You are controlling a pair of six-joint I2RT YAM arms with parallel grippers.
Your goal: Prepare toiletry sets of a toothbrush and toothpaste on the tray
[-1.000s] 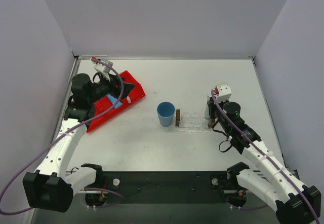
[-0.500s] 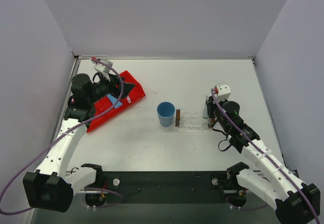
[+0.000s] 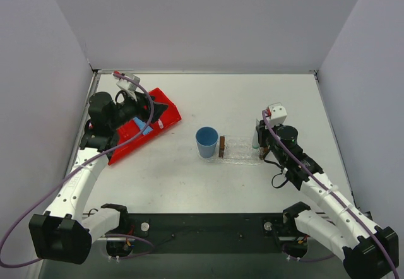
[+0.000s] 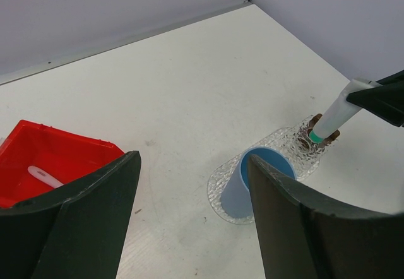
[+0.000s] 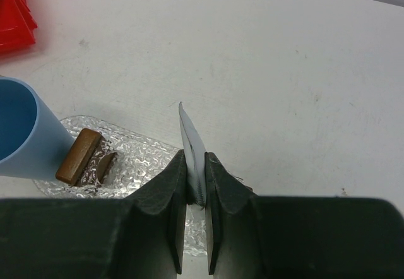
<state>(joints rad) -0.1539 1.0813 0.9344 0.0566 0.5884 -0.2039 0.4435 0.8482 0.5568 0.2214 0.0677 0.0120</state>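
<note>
My right gripper (image 5: 194,160) is shut on the pale whitish toothpaste tube (image 5: 191,141), held upright with its green cap down over the right end of the clear bubbly tray (image 5: 132,162). The tube (image 4: 333,116) hangs just above the tray's far brown block in the left wrist view. In the top view the right gripper (image 3: 259,144) is at the tray's (image 3: 241,149) right end. My left gripper (image 3: 160,111) is open and empty above the red bin (image 3: 126,141). A bright blue tube (image 3: 140,126) and a thin white toothbrush (image 4: 44,176) lie in the bin.
A round blue cup (image 3: 206,142) stands upright at the tray's left end, next to its left brown block (image 3: 221,146). It also shows in the right wrist view (image 5: 22,134). White walls close in the table on three sides.
My right gripper has edged slightly left with the pale tube over the tray's right end. The left arm has not moved.
</note>
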